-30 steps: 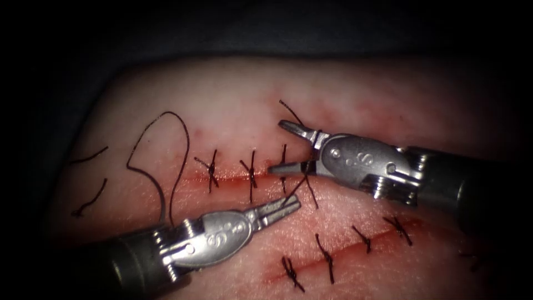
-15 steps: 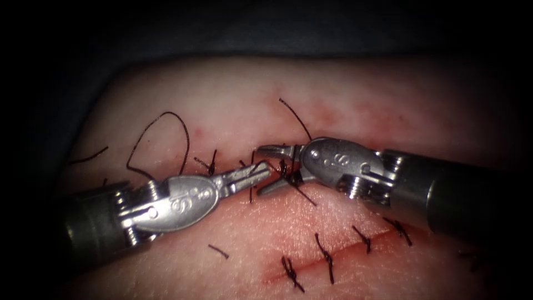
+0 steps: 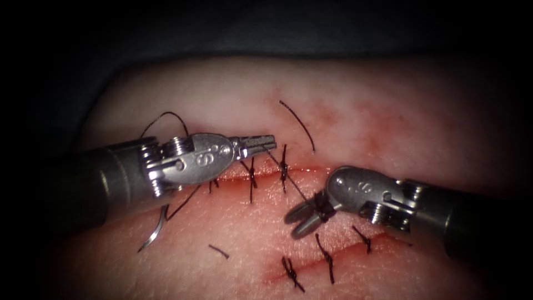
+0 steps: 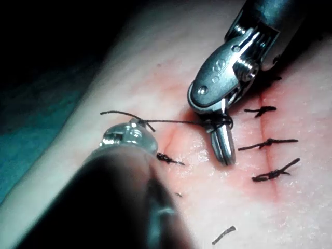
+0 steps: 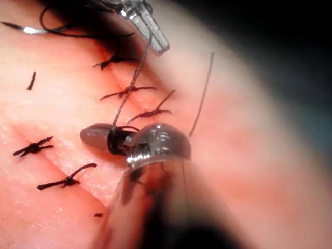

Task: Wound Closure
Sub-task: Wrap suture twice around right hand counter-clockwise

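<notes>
My left tool (image 3: 266, 141) is clamped on the thread (image 3: 288, 178), its jaws pressed together over the strand just past the upper edge of the cut (image 3: 261, 173). From those tips the thread runs taut, down and to the right across the cut, to my right tool (image 3: 300, 218), where it is wound in dark turns around the base of the jaws. My right tool's jaws stand slightly parted with nothing between them; only the wraps sit on it. The left wrist view shows the same line stretched between my left tool (image 4: 129, 129) and the loops on my right tool (image 4: 224, 148); the right wrist view shows it rising from my right tool (image 5: 104, 137) toward my left tool (image 5: 150, 33).

The needle (image 3: 152, 236) lies loose on the tissue (image 3: 222, 94) below and behind my left tool's wrist, on the near side of the cut, out of the tissue and held by neither tool. A free thread tail (image 3: 300, 122) curves on the tissue just right of my left tips. A short cut end of thread (image 3: 218, 251) lies below my left tool. Below my right tool a second row of knotted stitches (image 3: 325, 258) closes another cut.
</notes>
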Motion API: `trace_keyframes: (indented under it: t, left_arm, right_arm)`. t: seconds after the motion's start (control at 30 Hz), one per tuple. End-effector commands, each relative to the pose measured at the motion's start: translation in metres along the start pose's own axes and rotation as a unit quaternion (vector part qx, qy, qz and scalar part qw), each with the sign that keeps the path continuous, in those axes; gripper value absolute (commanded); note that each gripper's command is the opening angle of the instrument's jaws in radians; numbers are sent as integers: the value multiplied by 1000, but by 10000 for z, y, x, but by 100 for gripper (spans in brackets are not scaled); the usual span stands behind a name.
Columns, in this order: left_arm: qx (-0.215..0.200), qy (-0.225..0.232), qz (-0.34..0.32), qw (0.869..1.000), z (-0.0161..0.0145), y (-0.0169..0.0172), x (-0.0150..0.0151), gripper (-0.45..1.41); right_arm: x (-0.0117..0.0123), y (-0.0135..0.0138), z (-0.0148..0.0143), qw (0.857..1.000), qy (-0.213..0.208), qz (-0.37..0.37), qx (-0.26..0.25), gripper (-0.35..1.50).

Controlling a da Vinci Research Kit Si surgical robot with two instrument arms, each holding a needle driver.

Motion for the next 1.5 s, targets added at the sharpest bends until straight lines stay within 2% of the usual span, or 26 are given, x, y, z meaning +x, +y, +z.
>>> trace_keyframes:
  t: [0.03,0.23,0.33,0.4,0.47,0.53,0.57,0.67,0.77,0.8,0.9,0.97,1.1,1.2,1.23,1.4,1.47,1.5]
  left_arm:
    - [-1,1,1,1000,9,-6,4,-45]
    - [0,0,0,1000,17,-9,0,-45]
    - [-1,2,0,1000,25,-11,-3,-45]
    - [0,2,0,1000,30,-12,-7,-45]
    - [0,4,4,1000,36,-11,-12,-45]
    - [0,5,2,1000,41,-11,-17,-45]
    - [0,5,0,1000,44,-11,-20,-45]
    - [0,6,-7,1000,49,-11,-27,-45]
    - [0,7,-12,1000,56,-11,-35,-45]
    - [0,8,-14,1000,59,-11,-39,-45]
    - [-1,9,-23,1000,65,-9,-48,-45]
    - [-1,10,-26,1000,68,-7,-55,-45]
    - [1,11,-27,1000,70,4,-70,-45]
    - [2,11,-29,1000,66,12,-75,-45]
    - [2,11,-30,999,64,14,-76,-45]
    - [1,10,-31,999,51,19,-75,-45]
    - [3,10,-31,999,47,23,-72,-45]
    - [3,10,-31,999,47,23,-72,-45]
  right_arm:
    - [6,6,6,1000,12,-1,6,-35]
    - [16,1,6,998,62,-5,27,-35]
    - [22,-1,6,993,112,-9,43,-33]
    - [24,0,5,990,136,-10,46,-25]
    - [28,2,1,986,161,-9,42,-35]
    - [31,4,-2,981,187,-6,42,-35]
    - [33,5,-4,978,207,-5,42,-16]
    - [35,6,-6,968,246,-3,42,59]
    - [33,5,-3,966,256,-4,42,88]
    - [32,5,-1,964,261,-8,41,106]
    - [33,6,2,954,296,-33,30,135]
    - [32,6,2,945,323,-32,29,133]
    - [32,5,0,932,360,-32,3,111]
    - [35,6,-5,922,383,-10,-61,121]
    - [35,6,-8,917,392,-10,-73,116]
    - [41,3,-29,893,430,-19,-130,116]
    - [43,1,-40,878,453,-20,-154,110]
    - [43,1,-40,878,453,-20,-154,110]
